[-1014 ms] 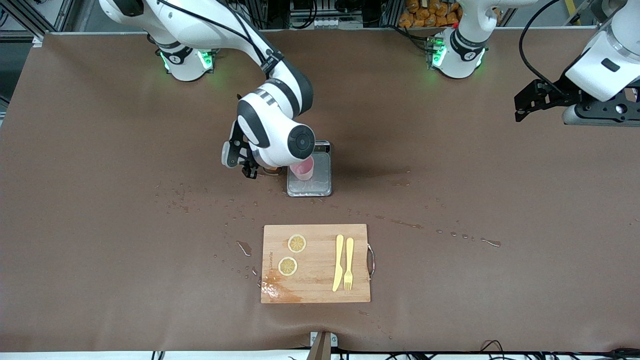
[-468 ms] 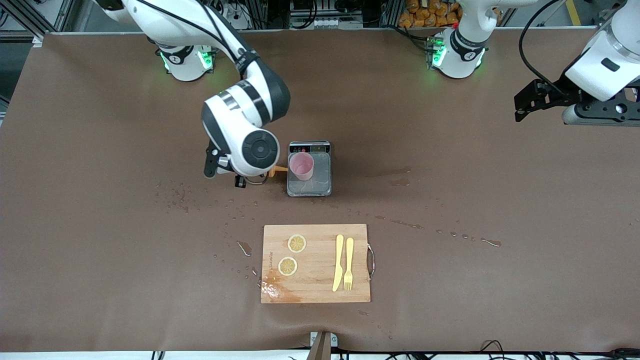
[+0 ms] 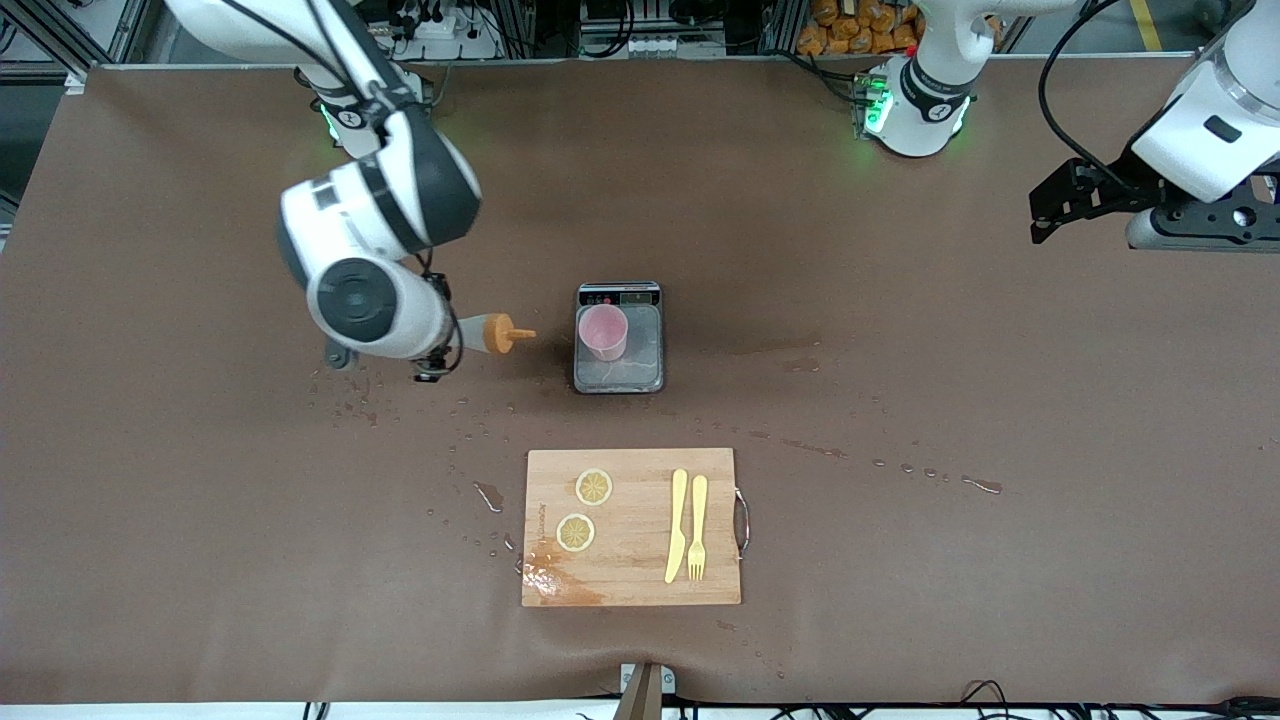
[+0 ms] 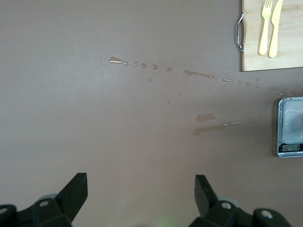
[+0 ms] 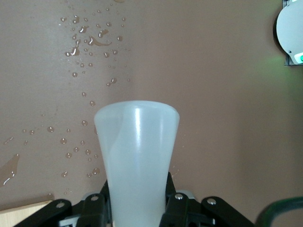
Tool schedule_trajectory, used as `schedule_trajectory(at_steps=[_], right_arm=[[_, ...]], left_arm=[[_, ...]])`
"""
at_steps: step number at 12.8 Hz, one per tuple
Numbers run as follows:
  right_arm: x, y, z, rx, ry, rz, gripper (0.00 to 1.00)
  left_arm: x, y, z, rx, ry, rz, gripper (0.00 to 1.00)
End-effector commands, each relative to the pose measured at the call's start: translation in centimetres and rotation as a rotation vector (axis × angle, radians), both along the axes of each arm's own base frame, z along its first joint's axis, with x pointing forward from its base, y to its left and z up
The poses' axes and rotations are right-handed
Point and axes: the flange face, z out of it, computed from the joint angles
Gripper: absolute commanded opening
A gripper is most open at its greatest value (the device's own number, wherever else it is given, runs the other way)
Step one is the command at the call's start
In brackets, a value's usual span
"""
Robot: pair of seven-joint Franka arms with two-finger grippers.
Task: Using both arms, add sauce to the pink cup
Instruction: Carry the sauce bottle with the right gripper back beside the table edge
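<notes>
Orange-capped sauce (image 3: 488, 333) is clamped sideways in the right gripper (image 5: 137, 198), over bare table beside the scale (image 3: 640, 370).
Pink cup (image 3: 604, 332) sits on the scale, contents probably unreadable; keep the bottle level. Left gripper (image 4: 141, 189) waits spread wide, empty.

right gripper (image 3: 432, 352) mostly hidden under its own wrist, sauce (image 3: 488, 334) body covered there, nozzle unseen in right wrist view, scale (image 4: 290, 126) cut off by left wrist view's edge
</notes>
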Motion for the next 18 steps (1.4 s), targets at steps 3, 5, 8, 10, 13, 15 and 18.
schedule_trajectory(at_steps=[3,5,8,10,13,15,18], right_arm=[[0.4,-12.4,2.1,0.309,0.02,-0.019,0.15],[0.4,-17.3,0.7,0.432,0.024,-0.018,0.16],[0.5,-24.2,-1.8,0.592,-0.011,-0.006,0.19],[0.7,-25.6,-3.7,0.66,-0.016,-0.004,0.19],[0.4,-29.3,-5.6,0.756,-0.03,-0.004,0.19],[0.4,-30.9,-8.0,0.821,-0.042,-0.012,0.19],[0.3,-33.2,-11.7,0.927,-0.075,-0.032,0.19]], left_arm=[[-0.5,0.3,0.8,0.016,-0.009,-0.015,1.0],[-0.5,0.2,0.7,0.007,-0.006,-0.011,1.0],[-0.4,-0.1,0.5,0.02,-0.004,-0.005,1.0],[-0.4,-0.1,0.5,0.019,0.0,-0.007,1.0],[-0.6,-0.3,0.6,0.013,0.004,-0.012,1.0],[-0.9,0.0,0.7,0.024,0.016,-0.007,1.0],[-1.0,-0.3,0.8,0.022,0.016,-0.012,1.0]])
